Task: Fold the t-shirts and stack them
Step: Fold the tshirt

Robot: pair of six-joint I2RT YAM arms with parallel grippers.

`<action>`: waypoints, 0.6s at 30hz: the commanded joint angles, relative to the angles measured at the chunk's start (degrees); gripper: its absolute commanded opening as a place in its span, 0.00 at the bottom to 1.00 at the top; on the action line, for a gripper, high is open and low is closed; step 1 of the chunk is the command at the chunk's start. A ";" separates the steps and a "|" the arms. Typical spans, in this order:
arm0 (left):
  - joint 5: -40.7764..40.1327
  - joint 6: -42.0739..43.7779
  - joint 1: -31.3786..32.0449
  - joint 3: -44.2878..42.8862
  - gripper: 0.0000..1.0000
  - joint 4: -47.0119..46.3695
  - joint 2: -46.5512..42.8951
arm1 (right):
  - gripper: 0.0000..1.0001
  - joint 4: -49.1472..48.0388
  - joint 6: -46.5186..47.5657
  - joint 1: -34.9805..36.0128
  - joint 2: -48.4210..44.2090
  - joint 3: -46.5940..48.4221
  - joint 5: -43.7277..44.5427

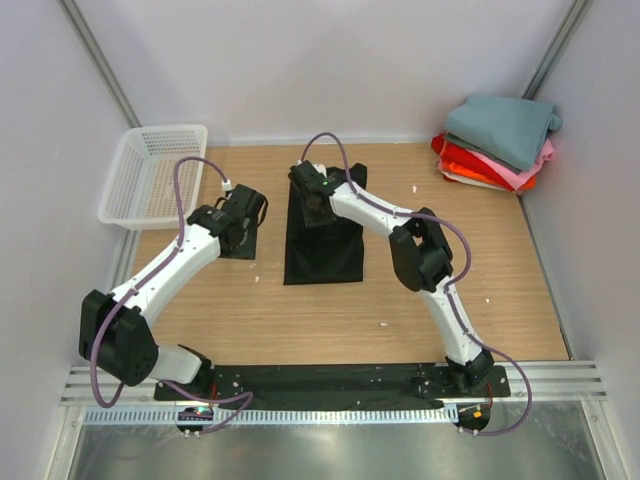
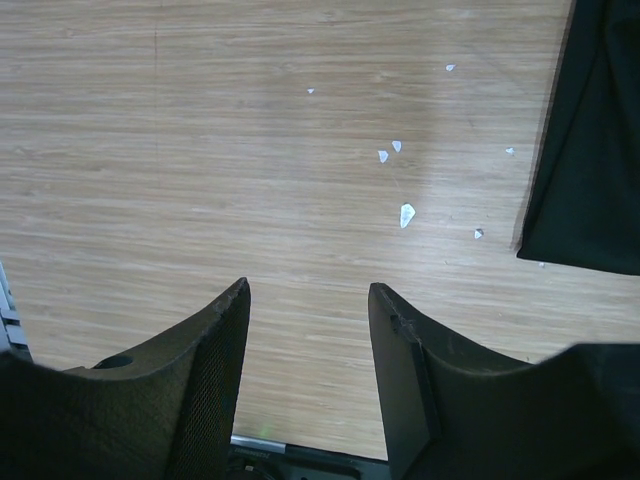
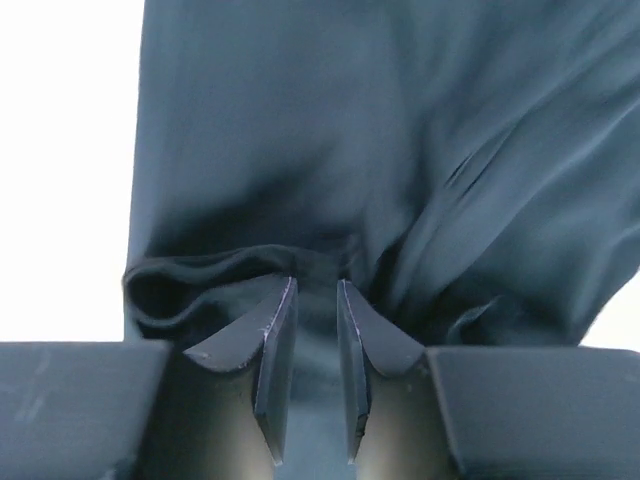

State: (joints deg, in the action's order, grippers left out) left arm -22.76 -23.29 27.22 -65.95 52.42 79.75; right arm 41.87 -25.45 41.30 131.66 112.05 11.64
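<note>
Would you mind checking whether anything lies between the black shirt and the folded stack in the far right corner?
Nothing visible does: only bare wooden table lies between the black shirt and the folded stack. The right arm reaches above the nearer part of that stretch.

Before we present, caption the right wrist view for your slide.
Right gripper opens just above the black t-shirt.

Overhead from behind, looking down on the whole table (image 1: 300,320). Wrist-mounted, close, facing down — sharing the black t-shirt (image 1: 323,250).
</note>
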 commanded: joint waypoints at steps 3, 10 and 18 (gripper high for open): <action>-1.58 0.52 -0.42 -0.05 0.52 -1.62 -1.26 | 0.29 7.60 4.44 -2.71 5.19 18.87 8.22; -2.02 0.35 -0.42 0.04 0.52 -1.54 -0.91 | 0.31 1.56 4.36 -1.05 -7.18 5.14 6.74; -2.28 0.17 -0.59 -0.05 0.51 -1.36 -0.91 | 0.31 -3.10 0.06 4.75 -16.86 -16.59 3.22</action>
State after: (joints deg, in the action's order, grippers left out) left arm -23.35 -23.31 26.98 -65.84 52.29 79.75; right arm 41.93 -23.22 43.94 118.17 100.27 16.23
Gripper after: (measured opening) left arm 0.514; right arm 0.310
